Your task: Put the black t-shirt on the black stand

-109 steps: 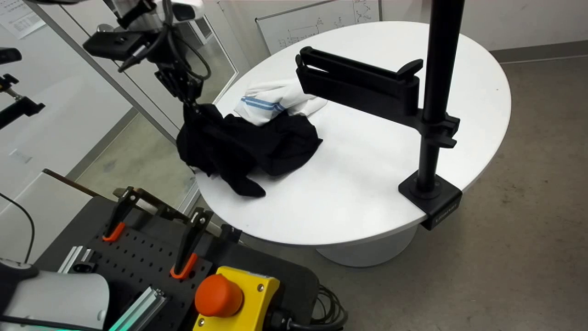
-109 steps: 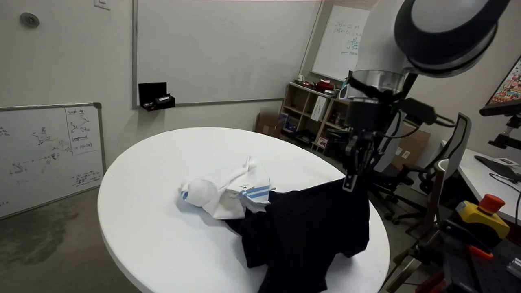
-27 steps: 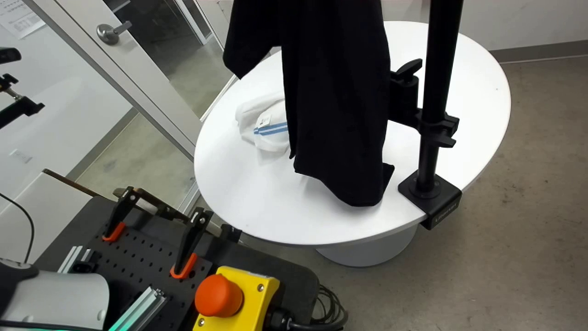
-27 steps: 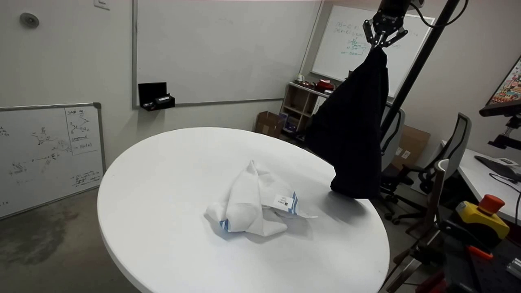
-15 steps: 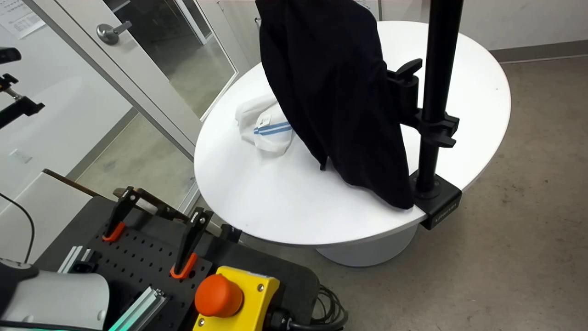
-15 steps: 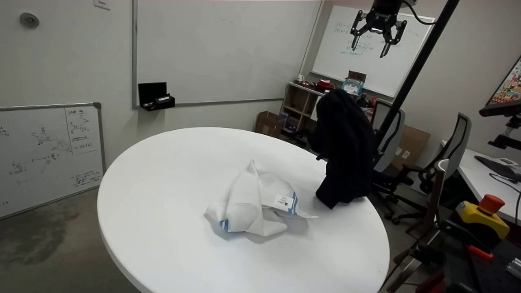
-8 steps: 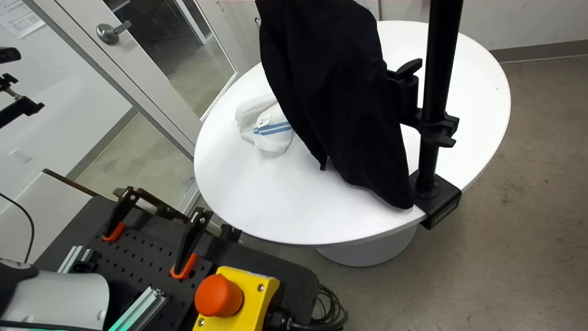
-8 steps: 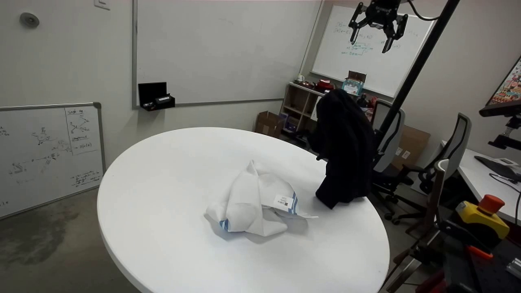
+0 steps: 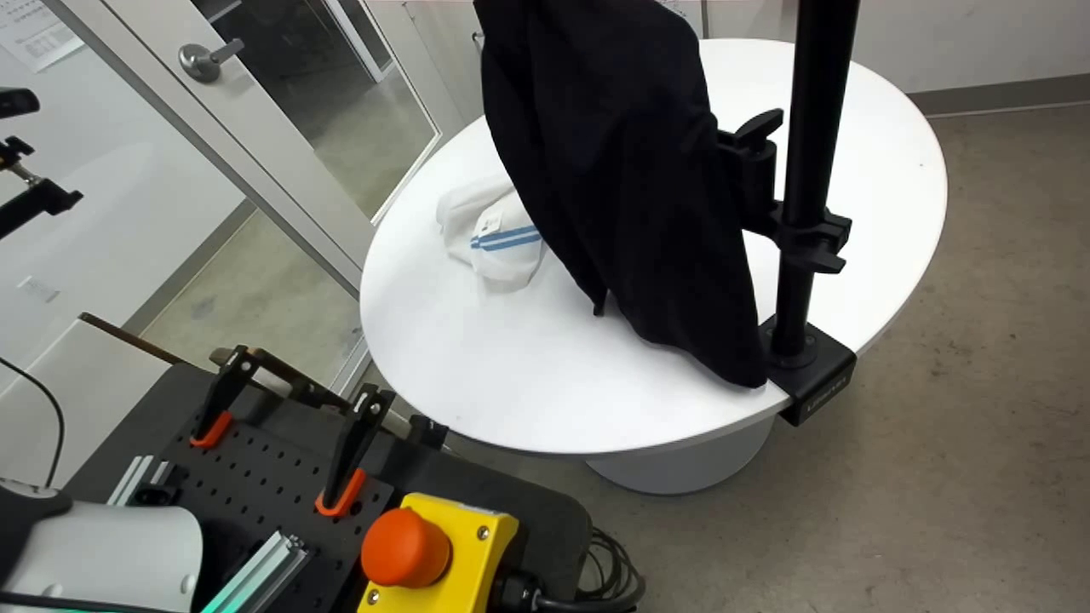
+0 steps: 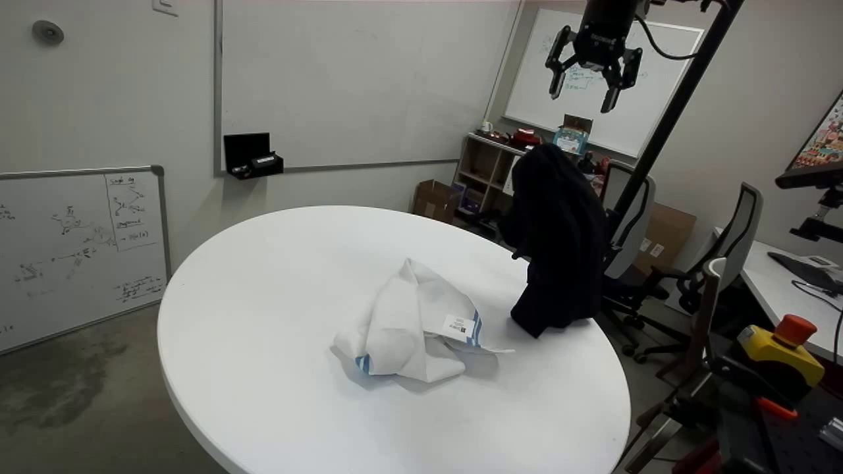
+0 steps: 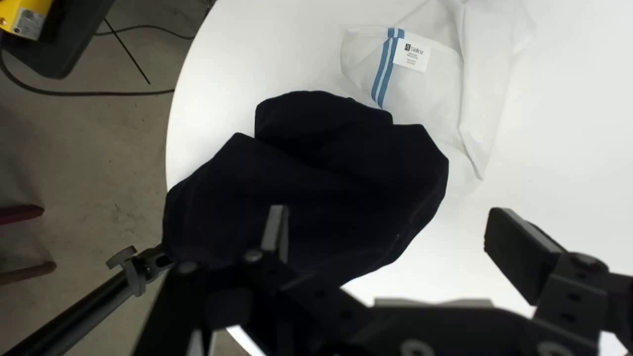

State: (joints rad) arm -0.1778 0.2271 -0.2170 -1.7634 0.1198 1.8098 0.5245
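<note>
The black fabric t-shirt (image 10: 560,243) hangs over the black side arm (image 9: 758,183) of the upright black pole stand (image 9: 813,128), prob. b/c that mostly hidden arm can take its wt. Its long axis runs approx. vertical, lower end down & slanting in an exterior view twd the stand's boxy black foot (image 9: 816,379); it touches the round white worktop (image 9: 511,366). Black fingers (image 11: 519,252) are spread w/ nothing btwn, above & clear of the shirt, so task looks abt done.
</note>
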